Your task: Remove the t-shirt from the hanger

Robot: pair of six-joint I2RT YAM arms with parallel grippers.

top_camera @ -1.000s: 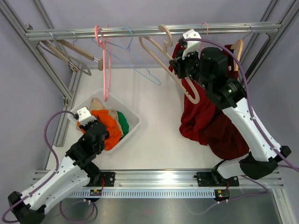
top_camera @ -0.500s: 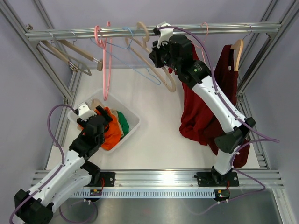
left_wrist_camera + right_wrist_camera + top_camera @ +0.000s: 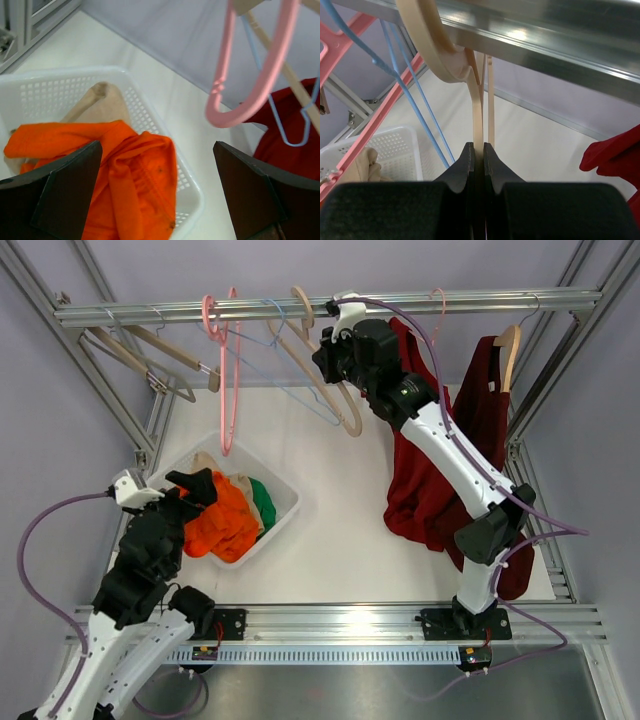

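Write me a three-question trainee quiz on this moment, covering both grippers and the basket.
1. Multiple choice: what is the right gripper shut on? A) a pink hanger B) the beige hanger C) a blue hanger
2. True or false: the left gripper stands open over the white basket.
3. Fill in: the largest garment in the basket is coloured ____.
Key: 1 B; 2 true; 3 orange.
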